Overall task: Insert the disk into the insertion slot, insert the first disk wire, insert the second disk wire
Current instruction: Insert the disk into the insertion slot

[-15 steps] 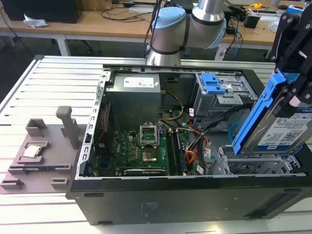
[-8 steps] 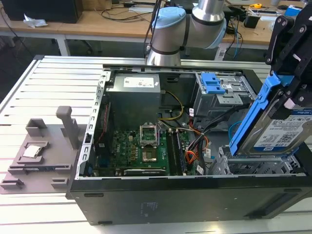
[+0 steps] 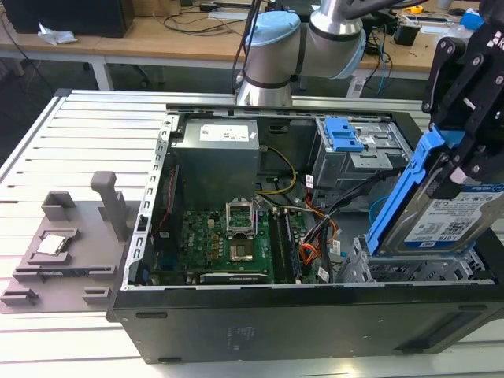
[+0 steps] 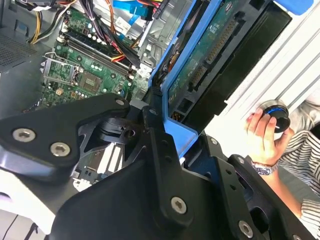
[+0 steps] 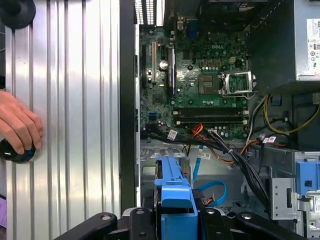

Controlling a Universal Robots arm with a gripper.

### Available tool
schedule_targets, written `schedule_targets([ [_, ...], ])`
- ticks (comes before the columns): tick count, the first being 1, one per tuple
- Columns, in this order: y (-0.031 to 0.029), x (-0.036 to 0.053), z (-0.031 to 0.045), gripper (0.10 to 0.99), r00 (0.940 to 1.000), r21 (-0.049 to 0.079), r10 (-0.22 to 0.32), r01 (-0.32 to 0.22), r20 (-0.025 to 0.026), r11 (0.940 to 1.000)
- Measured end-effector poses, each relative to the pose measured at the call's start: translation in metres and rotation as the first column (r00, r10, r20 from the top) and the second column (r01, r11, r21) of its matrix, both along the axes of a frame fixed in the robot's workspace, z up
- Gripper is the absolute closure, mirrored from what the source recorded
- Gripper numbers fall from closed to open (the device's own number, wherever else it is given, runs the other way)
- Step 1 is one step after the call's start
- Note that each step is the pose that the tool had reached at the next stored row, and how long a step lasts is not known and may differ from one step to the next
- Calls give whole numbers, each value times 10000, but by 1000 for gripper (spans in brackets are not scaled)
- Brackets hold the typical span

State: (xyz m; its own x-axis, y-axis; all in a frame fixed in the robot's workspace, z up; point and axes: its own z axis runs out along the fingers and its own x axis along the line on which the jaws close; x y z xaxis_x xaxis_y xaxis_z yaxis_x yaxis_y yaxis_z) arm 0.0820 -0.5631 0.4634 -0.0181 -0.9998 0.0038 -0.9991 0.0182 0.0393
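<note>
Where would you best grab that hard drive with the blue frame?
At its upper end, from above, pinching the blue frame as the gripper does: the hard drive stands tilted, lower end over the metal cage, leaving the top free.

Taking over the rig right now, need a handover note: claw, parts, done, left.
Claw: shut on the disk, gripping its blue carrier; the disk hangs tilted, its low end just over the insertion slot at the exterior view's right.
Second disk wire: loose loop inside the case by the bay.
Done: disk picked up and brought to the slot.
Left: disk not seated; its connectors are bare, so neither wire is in.
Note: a person's hand rests on a round black knob on the table beside the case.
</note>
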Motion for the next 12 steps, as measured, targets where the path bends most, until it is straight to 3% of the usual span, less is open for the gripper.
schedule_targets([
  [5, 99, 4, -60, 718, 10000, -4, 0, 0, -1, 10000],
  [7, 133, 6, -116, 718, 10000, -3, 0, 0, 0, 10000],
  [12, 162, 14, -206, 718, 10000, -10, 0, 0, -2, 10000],
])
